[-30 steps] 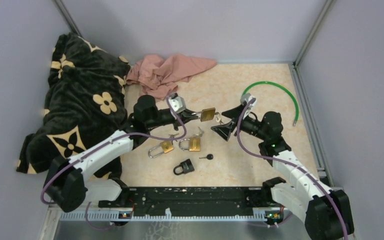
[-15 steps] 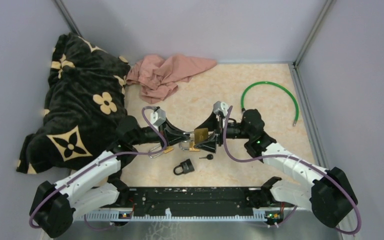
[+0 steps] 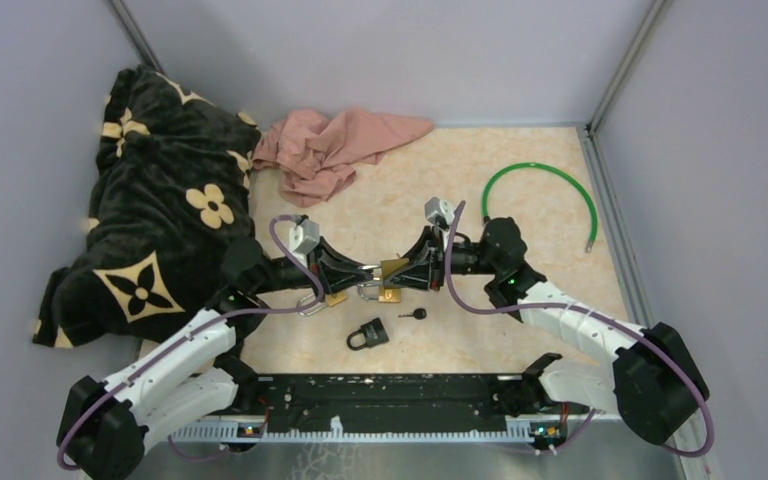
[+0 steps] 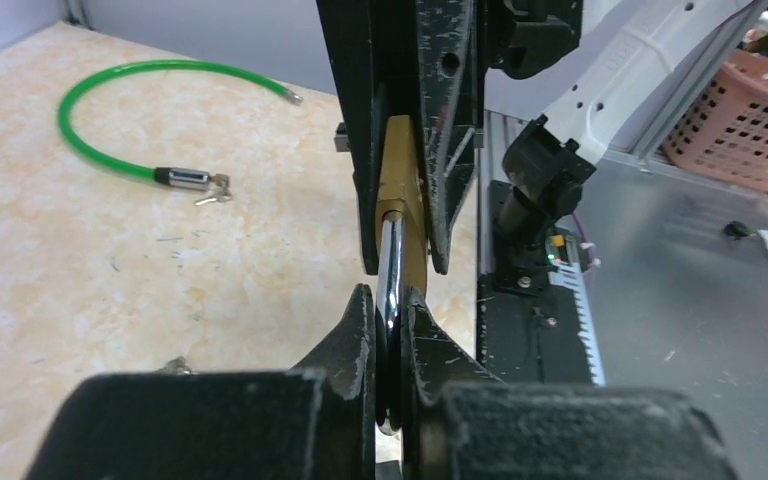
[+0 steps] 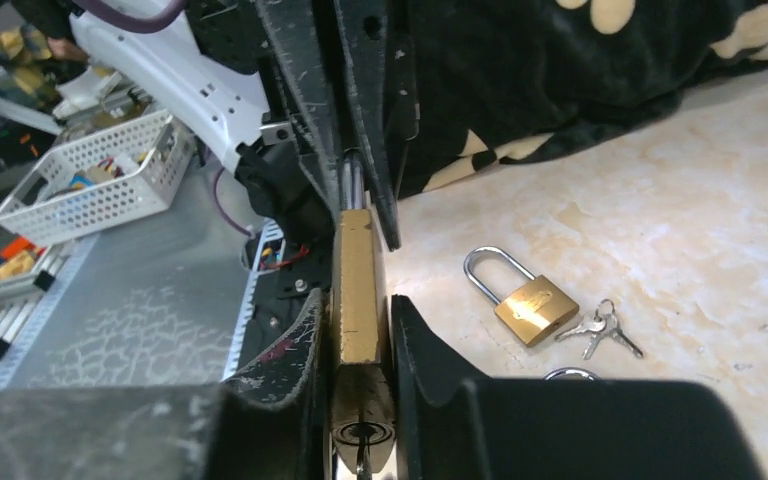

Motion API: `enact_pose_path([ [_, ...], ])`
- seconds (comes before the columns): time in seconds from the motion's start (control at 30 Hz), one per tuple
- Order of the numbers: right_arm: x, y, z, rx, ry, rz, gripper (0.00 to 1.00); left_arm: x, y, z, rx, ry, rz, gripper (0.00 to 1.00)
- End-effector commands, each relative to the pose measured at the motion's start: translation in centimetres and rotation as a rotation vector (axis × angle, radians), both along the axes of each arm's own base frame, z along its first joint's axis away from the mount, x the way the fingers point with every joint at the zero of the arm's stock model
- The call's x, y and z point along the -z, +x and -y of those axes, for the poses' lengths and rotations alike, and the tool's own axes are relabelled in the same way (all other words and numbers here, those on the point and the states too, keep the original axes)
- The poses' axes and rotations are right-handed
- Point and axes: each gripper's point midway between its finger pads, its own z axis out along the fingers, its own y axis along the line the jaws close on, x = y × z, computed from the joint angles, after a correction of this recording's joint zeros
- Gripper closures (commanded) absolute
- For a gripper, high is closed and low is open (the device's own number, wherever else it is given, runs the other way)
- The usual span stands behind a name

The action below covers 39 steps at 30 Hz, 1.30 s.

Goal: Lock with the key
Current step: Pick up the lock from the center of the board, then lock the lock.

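Right wrist view: my right gripper (image 5: 358,320) is clamped on the brass padlock (image 5: 357,270) body. My left gripper (image 4: 390,315) pinches its shackle (image 4: 390,255), above the table (image 3: 440,160) middle. I'm bracing it. Next, I judge, comes pushing the shackle home, then a turn at the keyway (image 5: 360,438). Its long axis lies left-right, keyway toward my right wrist.
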Motion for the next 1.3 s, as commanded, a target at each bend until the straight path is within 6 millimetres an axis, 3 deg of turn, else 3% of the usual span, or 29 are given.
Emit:
enact_pose_path([
  [0.0, -1.9, 0.3, -0.7, 0.020, 0.047, 0.052, 1.00, -3.8, -1.1, 0.0, 0.038, -0.103, 0.113, 1.00],
  [0.13, -3.2, 0.9, -0.3, 0.066, 0.106, 0.066, 1.00, -3.7, -1.0, -0.1, 0.027, -0.110, 0.087, 1.00],
  [0.17, -3.9, 1.1, -0.1, 0.077, 0.131, 0.052, 1.00, -3.4, -0.8, -0.2, 0.015, -0.105, 0.063, 0.97],
  [0.23, -5.2, 1.3, 0.3, 0.083, 0.181, 0.046, 1.00, -2.4, -0.4, -0.5, -0.007, -0.093, -0.002, 0.80],
  [0.3, -6.5, 1.2, 0.7, 0.079, 0.227, 0.055, 1.00, -1.2, -0.2, -0.8, -0.020, -0.077, -0.046, 0.70],
  [0.43, -7.7, 0.8, 0.8, 0.062, 0.257, 0.074, 1.00, -0.1, 0.2, -1.2, -0.050, -0.062, -0.087, 0.68],
  [0.67, -7.1, 1.0, 0.6, 0.060, 0.231, 0.083, 1.00, -1.7, 0.0, -1.2, -0.039, -0.094, -0.019, 0.79],
  [0.83, -6.5, 1.3, 0.5, 0.063, 0.213, 0.080, 1.00, -2.4, -0.7, -1.2, -0.002, -0.101, 0.004, 0.60],
  [1.1, -6.1, 1.3, 0.3, 0.054, 0.189, 0.080, 1.00, -2.8, -0.5, -1.1, -0.001, -0.114, -0.003, 0.70],
  [1.13, -5.9, 1.3, 0.3, 0.053, 0.182, 0.077, 1.00, -2.9, -0.4, -1.1, -0.003, -0.116, 0.000, 0.75],
  [1.2, -5.6, 1.5, 0.3, 0.060, 0.173, 0.083, 1.00, -3.3, -0.3, -1.0, -0.006, -0.125, 0.002, 0.97],
  [1.27, -5.4, 1.9, 0.2, 0.073, 0.174, 0.085, 1.00, -3.3, -0.2, -0.9, 0.000, -0.130, -0.006, 1.00],
])
